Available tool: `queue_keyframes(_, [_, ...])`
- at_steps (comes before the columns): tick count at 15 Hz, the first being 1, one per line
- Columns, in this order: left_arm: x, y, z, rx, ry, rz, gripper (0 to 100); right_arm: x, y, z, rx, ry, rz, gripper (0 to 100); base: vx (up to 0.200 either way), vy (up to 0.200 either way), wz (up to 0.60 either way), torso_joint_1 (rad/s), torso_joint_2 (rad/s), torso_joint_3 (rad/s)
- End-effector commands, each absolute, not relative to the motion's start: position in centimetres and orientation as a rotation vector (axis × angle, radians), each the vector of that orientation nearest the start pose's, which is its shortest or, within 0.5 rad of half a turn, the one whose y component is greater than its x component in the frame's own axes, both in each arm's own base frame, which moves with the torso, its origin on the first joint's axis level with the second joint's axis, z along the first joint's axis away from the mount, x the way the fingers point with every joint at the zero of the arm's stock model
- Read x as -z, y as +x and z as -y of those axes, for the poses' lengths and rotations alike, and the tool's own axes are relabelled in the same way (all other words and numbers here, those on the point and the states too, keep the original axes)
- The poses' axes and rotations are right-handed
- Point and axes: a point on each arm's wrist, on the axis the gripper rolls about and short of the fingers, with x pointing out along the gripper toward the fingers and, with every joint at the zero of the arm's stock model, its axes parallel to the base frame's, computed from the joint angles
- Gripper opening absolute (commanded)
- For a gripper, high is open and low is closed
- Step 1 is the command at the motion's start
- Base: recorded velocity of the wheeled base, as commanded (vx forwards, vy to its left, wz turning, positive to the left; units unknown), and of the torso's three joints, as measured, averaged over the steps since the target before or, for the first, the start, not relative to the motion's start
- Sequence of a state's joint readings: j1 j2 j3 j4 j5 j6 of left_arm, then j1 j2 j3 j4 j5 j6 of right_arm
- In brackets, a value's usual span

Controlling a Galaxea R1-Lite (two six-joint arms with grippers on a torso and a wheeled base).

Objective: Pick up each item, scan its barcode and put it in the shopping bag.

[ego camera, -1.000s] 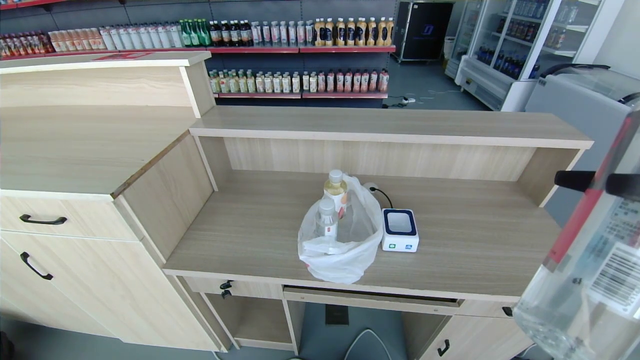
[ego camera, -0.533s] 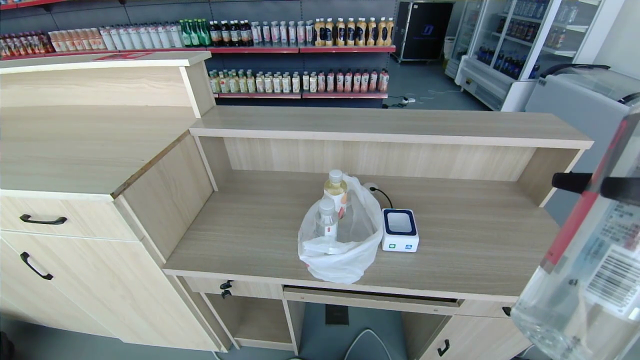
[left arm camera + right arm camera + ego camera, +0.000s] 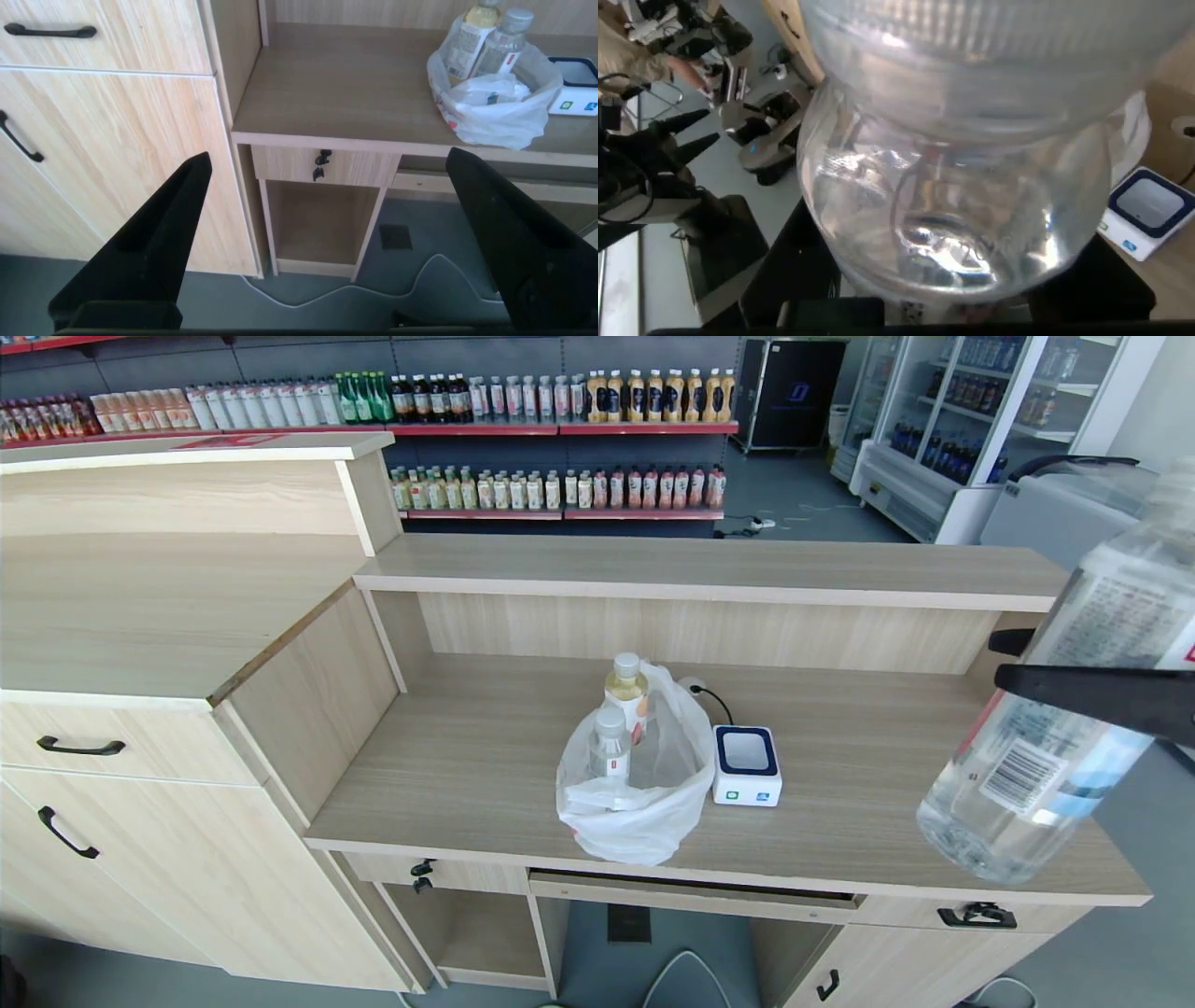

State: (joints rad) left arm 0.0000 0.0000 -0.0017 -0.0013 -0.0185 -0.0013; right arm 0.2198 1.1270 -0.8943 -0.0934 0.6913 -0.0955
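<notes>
My right gripper [image 3: 1019, 661] is shut on a large clear water bottle [image 3: 1046, 737], held tilted in the air over the counter's right end. Its barcode label [image 3: 1022, 775] faces down and left. In the right wrist view, the bottle's cap and neck are close up. The white barcode scanner [image 3: 747, 765] sits mid-counter, left of the bottle. Beside the scanner stands the white shopping bag [image 3: 635, 803] holding a yellow drink bottle [image 3: 625, 695] and a small clear bottle [image 3: 610, 744]. My left gripper [image 3: 329, 163] hangs open, above counter-top height in front of the counter, left of the bag [image 3: 491, 93].
The wooden counter [image 3: 467, 775] has a raised back ledge [image 3: 709, 569] and a tall cabinet [image 3: 168, 616] on its left. A cable runs behind the scanner. Drawers and an open recess [image 3: 318, 224] lie under the counter. Shelves of drinks and fridges stand behind.
My right gripper has carried the big bottle leftward over the counter's right end and turned it, so the barcode now points down-left. Bag, scanner and left arm are as before.
</notes>
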Motion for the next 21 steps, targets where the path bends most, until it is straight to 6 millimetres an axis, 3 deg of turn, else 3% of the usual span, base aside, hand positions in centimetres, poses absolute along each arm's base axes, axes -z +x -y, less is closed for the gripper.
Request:
queue_keyframes(1, [-7.6, -2.3, 0.0, 0.018, -0.002, 0.003, 100, -25.8, 20.2, -1.2, -0.719, -0.281, -0.153, 0, 0.000, 0.000, 0.00, 0.000, 0.00, 0.000])
queue_keyframes(3, [-7.6, -2.3, 0.0, 0.018, -0.002, 0.003, 100, -24.4, 22.9, 1.8, -0.605, -0.478, -0.100, 0, 0.000, 0.000, 0.00, 0.000, 0.00, 0.000])
queue_keyframes(7, [-7.6, -2.3, 0.0, 0.018, -0.002, 0.003, 100, -22.9, 26.2, 4.7, -0.497, -0.728, 0.021, 0, 0.000, 0.000, 0.00, 0.000, 0.00, 0.000])
queue_keyframes(8, [-7.6, -2.3, 0.0, 0.018, -0.002, 0.003, 100, -22.2, 27.9, 5.8, -0.462, -0.864, 0.073, 0, 0.000, 0.000, 0.00, 0.000, 0.00, 0.000])
queue_keyframes(10, [-7.6, -2.3, 0.0, 0.018, -0.002, 0.003, 100, -21.9, 29.8, 6.5, -0.415, -1.058, 0.180, 0, 0.000, 0.000, 0.00, 0.000, 0.00, 0.000])
queue_keyframes(13, [-7.6, -2.3, 0.0, 0.018, -0.002, 0.003, 100, -20.7, 31.4, 6.9, -0.390, -1.183, 0.235, 0, 0.000, 0.000, 0.00, 0.000, 0.00, 0.000])
queue_keyframes(18, [-7.6, -2.3, 0.0, 0.018, -0.002, 0.003, 100, -19.8, 32.6, 6.6, -0.398, -1.213, 0.298, 0, 0.000, 0.000, 0.36, 0.000, 0.00, 0.001])
queue_keyframes(21, [-7.6, -2.3, 0.0, 0.018, -0.003, 0.003, 100, -18.3, 33.5, 6.6, -0.441, -1.203, 0.321, 0, 0.000, 0.000, 0.40, 0.002, 0.00, 0.003])
